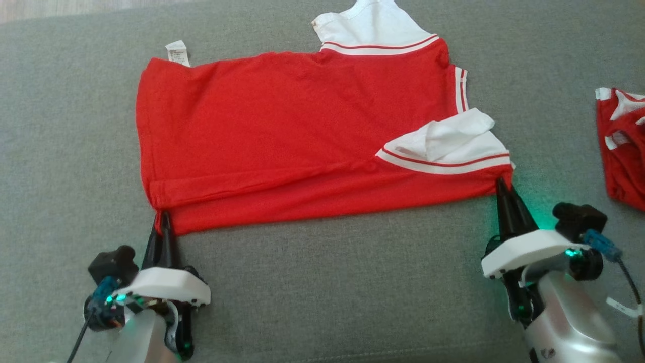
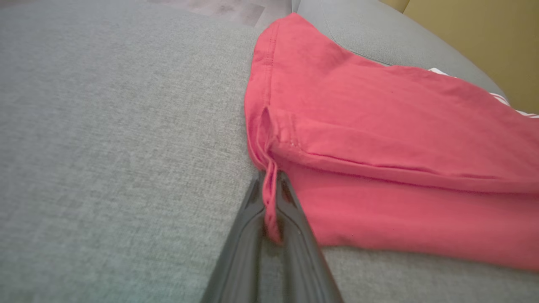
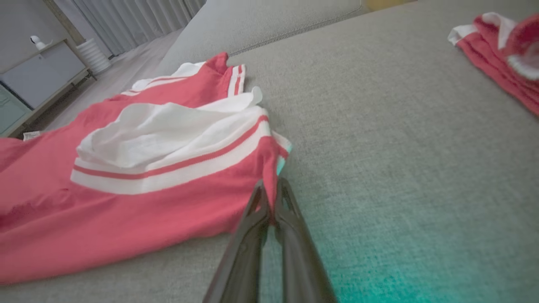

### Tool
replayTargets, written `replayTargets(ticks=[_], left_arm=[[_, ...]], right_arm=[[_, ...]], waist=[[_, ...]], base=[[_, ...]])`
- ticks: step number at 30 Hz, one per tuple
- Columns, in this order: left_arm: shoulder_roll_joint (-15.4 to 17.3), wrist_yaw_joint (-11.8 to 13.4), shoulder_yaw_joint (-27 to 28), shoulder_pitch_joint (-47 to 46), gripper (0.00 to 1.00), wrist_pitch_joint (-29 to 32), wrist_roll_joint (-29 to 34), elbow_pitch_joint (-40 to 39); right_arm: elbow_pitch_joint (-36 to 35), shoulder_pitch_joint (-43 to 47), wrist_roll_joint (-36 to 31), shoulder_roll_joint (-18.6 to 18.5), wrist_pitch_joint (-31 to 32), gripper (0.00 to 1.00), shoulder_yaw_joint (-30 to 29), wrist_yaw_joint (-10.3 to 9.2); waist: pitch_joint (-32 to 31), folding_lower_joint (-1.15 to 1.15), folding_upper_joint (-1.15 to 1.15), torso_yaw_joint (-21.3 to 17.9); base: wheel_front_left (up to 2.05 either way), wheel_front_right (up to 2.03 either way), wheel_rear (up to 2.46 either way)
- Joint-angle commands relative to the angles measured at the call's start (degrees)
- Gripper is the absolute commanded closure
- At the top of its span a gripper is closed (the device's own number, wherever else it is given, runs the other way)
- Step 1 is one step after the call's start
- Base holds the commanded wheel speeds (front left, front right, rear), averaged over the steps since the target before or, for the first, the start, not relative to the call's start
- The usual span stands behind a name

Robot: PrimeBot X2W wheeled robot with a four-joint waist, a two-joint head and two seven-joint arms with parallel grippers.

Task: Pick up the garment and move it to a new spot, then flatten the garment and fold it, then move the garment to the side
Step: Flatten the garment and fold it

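- the garment [image 1: 302, 136] was laid out on the grey cushion [image 1: 322, 292], with its long axis across the head view: hem end to the left, collar and sleeves to the right.
- nearly all of it lay beyond both grippers, on the side away from the robot; only its near edge was reached.
- the left gripper [image 1: 164, 224] was clamped on the near hem corner; in the left wrist view a thin fold of red cloth was seen pinched between the closed fingers.
- the right gripper [image 1: 502, 190] was clamped on the near corner at the shoulder end, just below the white sleeve [image 1: 448, 141]; in the right wrist view the red edge was seen nipped at the fingertips.
- each near corner was held by the arm on its own side, so neither arm could be called nearer; the two grips stood well apart, at opposite ends of the near edge.
- both arms were posed low over the cushion, with the fingers pointed away from the robot and tilted a little inward.
- a long crease was seen running from the left corner towards the sleeve.
- the coming move was judged to turn on the near edge being let go, with both grippers opening.
- a second garment [image 1: 622, 146] lay well apart to the right.
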Motion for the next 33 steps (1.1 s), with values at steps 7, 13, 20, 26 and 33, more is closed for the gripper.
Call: replayTargets(ticks=[7, 13, 20, 26, 33], left_arm=[[0.56, -1.33, 4.32, -1.77, 1.00, 0.45, 1.86, -9.37], [1.55, -2.20, 7.30, -4.95, 1.00, 0.45, 5.62, -11.61], [1.27, -2.61, 8.42, 0.86, 1.00, 0.45, 5.97, -6.35], [0.64, -2.52, 8.02, 8.37, 1.00, 0.45, 3.97, -3.91], [0.58, -0.38, 3.18, 11.02, 0.00, 0.45, -1.04, -5.68]], right_arm=[[-4.88, -4.33, 4.89, -0.23, -0.22, 1.00, 0.78, 0.19], [-4.14, -9.86, 9.09, -2.74, 1.13, 1.00, 2.58, 0.19], [-3.56, -5.38, 12.81, -6.16, 4.57, 1.00, 4.86, 0.19], [-4.97, 3.99, 15.18, -7.33, 5.53, 1.00, 5.67, 0.19], [-8.25, 9.68, 15.01, -7.56, 4.45, 0.00, 5.55, 0.19]], waist=[[-3.18, 0.00, 0.00, 0.60], [-7.79, 0.00, 0.00, 0.67], [-11.32, 0.00, 0.00, 0.30], [-10.56, 0.00, 0.00, 0.43], [-7.92, 0.00, 0.00, 0.43]], base=[[0.00, 0.00, 0.00], [0.00, 0.00, 0.00], [0.00, 0.00, 0.00], [0.00, 0.00, 0.00], [0.00, 0.00, 0.00]])
